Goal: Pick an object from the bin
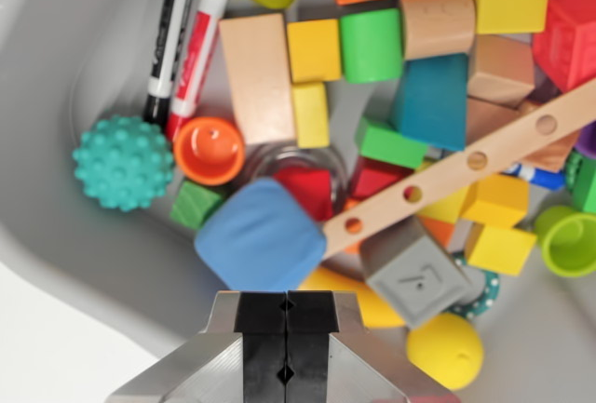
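The gripper (286,315) is seen with its fingers pressed together, nothing pinched between them, poised above the grey bin (65,226). Just beyond its tips a blue cube (259,234) is found, flanked by a grey block (416,279) and a holed wooden strip (466,166). A teal spiky ball (123,163) is set apart at the wrist view's left.

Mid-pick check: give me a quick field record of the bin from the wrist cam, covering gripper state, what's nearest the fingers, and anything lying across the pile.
gripper: gripper shut, fingers together, nothing between them
nearest object: blue soft cube, just above the fingertips in the picture
beside it: grey block to the wrist view's right
lying across pile: wooden strip with holes, slanting over several blocks
loose at the wrist view's left: teal spiky ball, orange cup, two markers
container: grey bin
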Controlling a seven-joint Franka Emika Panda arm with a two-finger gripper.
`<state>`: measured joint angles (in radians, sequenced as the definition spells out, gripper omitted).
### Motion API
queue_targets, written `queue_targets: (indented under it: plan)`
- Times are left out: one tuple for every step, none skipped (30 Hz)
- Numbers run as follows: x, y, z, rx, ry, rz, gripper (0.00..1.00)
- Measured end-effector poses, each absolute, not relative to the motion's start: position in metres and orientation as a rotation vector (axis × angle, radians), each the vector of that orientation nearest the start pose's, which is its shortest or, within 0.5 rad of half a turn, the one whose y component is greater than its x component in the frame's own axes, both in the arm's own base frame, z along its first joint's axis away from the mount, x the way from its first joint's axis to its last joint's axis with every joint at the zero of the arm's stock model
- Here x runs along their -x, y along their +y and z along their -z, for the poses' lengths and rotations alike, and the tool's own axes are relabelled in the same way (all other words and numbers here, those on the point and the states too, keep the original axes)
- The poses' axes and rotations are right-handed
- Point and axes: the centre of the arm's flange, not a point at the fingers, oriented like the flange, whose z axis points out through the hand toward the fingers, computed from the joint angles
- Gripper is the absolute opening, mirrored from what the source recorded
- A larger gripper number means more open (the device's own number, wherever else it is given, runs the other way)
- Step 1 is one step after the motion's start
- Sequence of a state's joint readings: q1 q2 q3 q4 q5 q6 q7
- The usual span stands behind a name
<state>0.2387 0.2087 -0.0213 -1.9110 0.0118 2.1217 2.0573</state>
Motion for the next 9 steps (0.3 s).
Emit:
queue_targets:
  plan:
    - [-0.5905, 0.1315, -0.3893, 1.894, 2.501, -0.007, 0.00]
    - [-0.5905, 0.1315, -0.3898, 1.894, 2.501, -0.007, 0.00]
    - [-0.5905, 0.1315, -0.3906, 1.893, 2.501, -0.007, 0.00]
    - [-0.5904, 0.1315, -0.3911, 1.893, 2.501, -0.007, 0.00]
    - [-0.5905, 0.1315, -0.3913, 1.893, 2.501, -0.006, 0.00]
    - [-0.5905, 0.1315, -0.3913, 1.893, 2.501, -0.006, 0.00]
    - [-0.5905, 0.1315, -0.3912, 1.893, 2.501, -0.006, 0.00]
    - [-0.5906, 0.1315, -0.3911, 1.893, 2.501, -0.006, 0.00]
    - [-0.5906, 0.1315, -0.3911, 1.893, 2.501, -0.006, 0.00]
